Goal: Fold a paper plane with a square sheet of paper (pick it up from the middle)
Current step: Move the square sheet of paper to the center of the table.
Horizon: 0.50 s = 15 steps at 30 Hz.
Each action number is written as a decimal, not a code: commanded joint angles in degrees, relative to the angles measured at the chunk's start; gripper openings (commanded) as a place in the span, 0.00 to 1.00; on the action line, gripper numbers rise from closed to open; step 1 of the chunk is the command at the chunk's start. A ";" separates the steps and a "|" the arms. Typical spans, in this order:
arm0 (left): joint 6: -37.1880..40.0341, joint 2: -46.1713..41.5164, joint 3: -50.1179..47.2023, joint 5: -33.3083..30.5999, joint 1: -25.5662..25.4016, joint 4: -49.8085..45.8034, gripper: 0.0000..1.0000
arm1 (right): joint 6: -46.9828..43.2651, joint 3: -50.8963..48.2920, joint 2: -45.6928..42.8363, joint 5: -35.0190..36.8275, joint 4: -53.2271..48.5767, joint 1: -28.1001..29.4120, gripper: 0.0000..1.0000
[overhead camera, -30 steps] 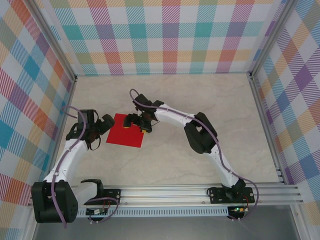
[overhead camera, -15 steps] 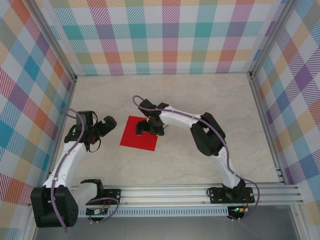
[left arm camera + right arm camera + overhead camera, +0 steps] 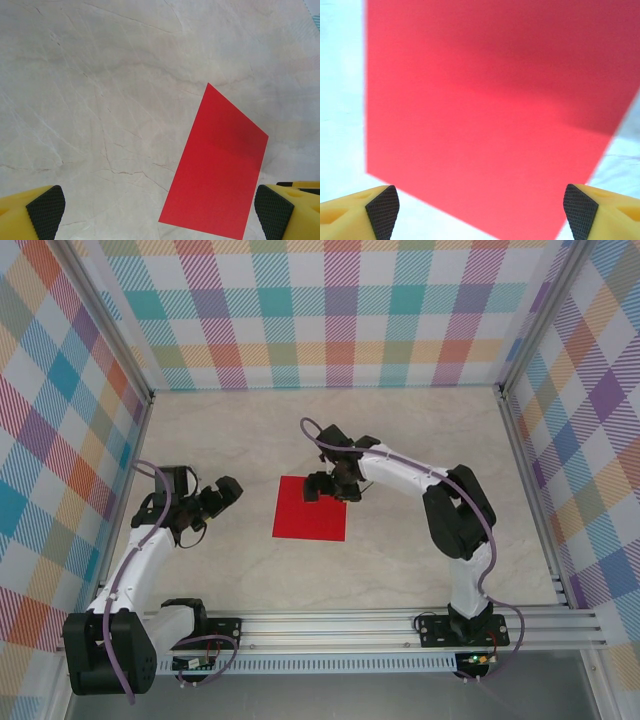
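Jaws apart on both arms. The left gripper (image 3: 222,492) sits left of the square sheet of paper (image 3: 310,515), not touching it. The right gripper (image 3: 330,486) is at its far edge.

No text, label, brand, number or sign can be read in any view — nothing legible.

Around me stand checked walls (image 3: 330,310) in pastel teal, orange, purple and green; under me a pale marbled tabletop (image 3: 420,430), evenly lit, with an aluminium rail (image 3: 340,625) along its near edge
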 commanded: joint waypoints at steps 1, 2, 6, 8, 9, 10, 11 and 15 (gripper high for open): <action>1.56 -1.37 -0.91 1.87 -0.35 -0.38 1.00 | 5.88 -2.36 0.05 -3.22 3.45 2.17 0.88; 1.60 -1.62 -0.97 2.07 -0.33 -0.42 1.00 | 6.91 -2.82 0.46 -2.71 4.17 2.55 0.88; 1.57 -2.89 -0.82 2.82 -0.34 -0.09 1.00 | 10.13 -5.54 1.92 -0.76 5.98 2.89 0.85; 1.64 -2.81 -0.53 3.42 -0.34 -0.05 1.00 | 10.14 -6.48 2.57 -0.40 6.21 2.83 0.84; 1.64 -2.72 -0.50 3.94 -0.39 0.27 1.00 | 9.83 -6.74 2.81 -0.19 5.75 2.89 0.83; 1.55 -2.62 -0.59 4.19 -0.33 0.78 1.00 | 9.57 -7.33 2.78 0.28 5.50 2.89 0.83; 1.46 -2.49 -0.60 4.20 -0.33 1.10 1.00 | 8.98 -7.78 2.60 0.73 5.29 2.86 0.83; 0.81 -1.81 -1.20 6.28 -0.33 3.00 1.00 | 4.61 -8.83 1.86 5.25 1.12 2.64 0.81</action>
